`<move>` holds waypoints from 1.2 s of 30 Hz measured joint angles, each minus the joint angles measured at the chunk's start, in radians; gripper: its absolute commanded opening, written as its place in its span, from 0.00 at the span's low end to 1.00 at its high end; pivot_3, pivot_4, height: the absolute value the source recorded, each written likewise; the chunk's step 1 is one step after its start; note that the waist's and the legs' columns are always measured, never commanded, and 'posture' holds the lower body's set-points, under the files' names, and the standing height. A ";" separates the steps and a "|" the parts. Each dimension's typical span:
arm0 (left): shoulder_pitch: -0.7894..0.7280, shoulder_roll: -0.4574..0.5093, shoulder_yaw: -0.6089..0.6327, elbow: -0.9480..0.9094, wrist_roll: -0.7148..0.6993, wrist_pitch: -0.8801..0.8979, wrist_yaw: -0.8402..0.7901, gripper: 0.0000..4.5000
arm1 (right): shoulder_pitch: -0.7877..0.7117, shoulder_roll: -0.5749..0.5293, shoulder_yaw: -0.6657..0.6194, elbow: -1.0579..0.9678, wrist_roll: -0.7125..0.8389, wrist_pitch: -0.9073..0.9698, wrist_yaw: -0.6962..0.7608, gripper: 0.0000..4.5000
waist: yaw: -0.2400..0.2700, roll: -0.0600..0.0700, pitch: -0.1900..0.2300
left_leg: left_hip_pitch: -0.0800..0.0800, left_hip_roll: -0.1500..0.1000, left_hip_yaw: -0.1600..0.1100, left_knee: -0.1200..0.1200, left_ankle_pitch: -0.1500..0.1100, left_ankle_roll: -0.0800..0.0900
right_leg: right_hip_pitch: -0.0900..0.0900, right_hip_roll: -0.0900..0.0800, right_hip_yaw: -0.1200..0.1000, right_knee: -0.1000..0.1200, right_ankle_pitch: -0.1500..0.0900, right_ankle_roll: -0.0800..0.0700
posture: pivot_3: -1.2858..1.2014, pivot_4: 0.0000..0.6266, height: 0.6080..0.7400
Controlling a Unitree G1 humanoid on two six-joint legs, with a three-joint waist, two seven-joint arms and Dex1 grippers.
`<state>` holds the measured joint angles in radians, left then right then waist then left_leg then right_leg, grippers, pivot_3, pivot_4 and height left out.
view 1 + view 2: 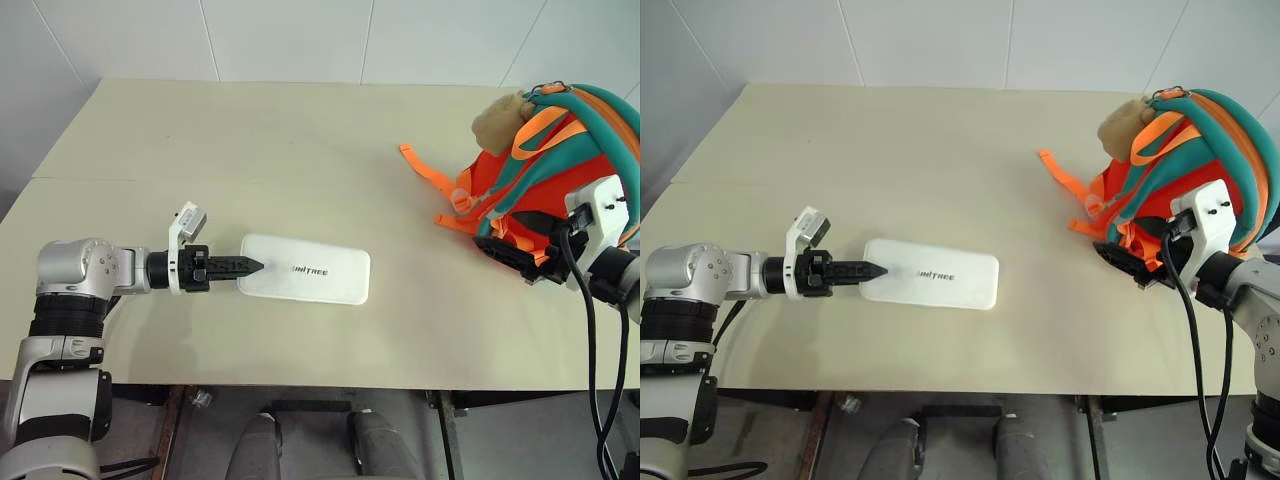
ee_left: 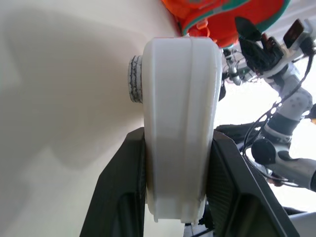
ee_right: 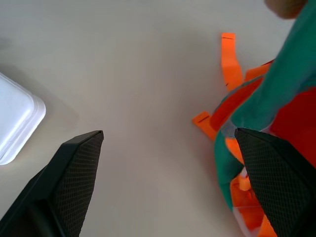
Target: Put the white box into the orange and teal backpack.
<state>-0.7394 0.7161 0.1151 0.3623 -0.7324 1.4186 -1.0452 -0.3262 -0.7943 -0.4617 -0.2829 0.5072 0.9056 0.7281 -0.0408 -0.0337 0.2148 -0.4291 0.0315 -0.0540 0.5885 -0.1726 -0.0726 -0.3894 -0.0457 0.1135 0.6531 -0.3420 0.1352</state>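
Observation:
The white box (image 1: pixel 312 270) is held just above the table, its "UNITREE" lettering facing up. My left gripper (image 1: pixel 255 266) points right and is shut on the box's left end. In the left wrist view the box (image 2: pixel 180 98) sits clamped between both black fingers (image 2: pixel 118 187). The orange and teal backpack (image 1: pixel 560 170) stands at the table's right edge, a tan plush toy (image 1: pixel 500 120) on top. My right gripper (image 1: pixel 510 255) is at the backpack's lower front. It is open wide, with one finger (image 3: pixel 276 173) against the backpack (image 3: pixel 291 118) and bare table between the fingers.
The beige table (image 1: pixel 300 150) stretches between the box and the backpack. Loose orange straps (image 1: pixel 425 170) trail from the backpack onto the table toward the left. A white tiled wall runs behind the table's far edge.

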 measured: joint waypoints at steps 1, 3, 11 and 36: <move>0.000 -0.008 0.019 -0.002 -0.008 0.009 0.014 0.28 | -0.012 0.001 0.006 0.017 -0.002 -0.007 -0.009 1.00 | 0.000 0.000 0.000 | 0.000 0.000 0.000 0.000 0.000 0.000 | 0.000 0.000 0.000 0.000 0.000 0.000 | 0.52 0.24 1.00; 0.000 -0.034 0.074 -0.005 -0.019 0.026 0.048 0.28 | -0.076 0.042 0.024 0.078 -0.010 -0.034 -0.050 1.00 | -0.006 0.000 0.000 | 0.000 0.000 0.000 -0.001 0.000 0.000 | 0.000 0.000 0.000 0.000 0.000 0.000 | 0.52 0.24 1.00; 0.003 -0.148 0.290 -0.056 -0.119 0.114 0.175 0.28 | -0.309 0.218 0.089 0.355 -0.078 -0.188 -0.237 1.00 | -0.015 0.001 0.000 | 0.000 0.000 0.000 -0.005 0.000 -0.001 | -0.003 0.000 0.000 0.001 0.000 0.001 | 0.52 0.24 1.00; -0.074 -0.072 0.525 0.081 -0.124 -0.079 0.414 0.28 | -0.467 0.286 0.303 0.172 0.087 -0.088 -0.105 0.00 | -0.022 0.001 0.001 | -0.001 0.001 0.001 -0.010 0.001 -0.002 | -0.005 0.001 0.000 -0.001 0.000 0.001 | 0.52 0.24 1.00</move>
<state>-0.8137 0.6443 0.6398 0.4429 -0.8562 1.3396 -0.6316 -0.7931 -0.5086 -0.1583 -0.1108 0.5940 0.8176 0.6229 -0.0629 -0.0328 0.2154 -0.4299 0.0322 -0.0533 0.5785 -0.1718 -0.0751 -0.3946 -0.0450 0.1139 0.6526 -0.3421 0.1367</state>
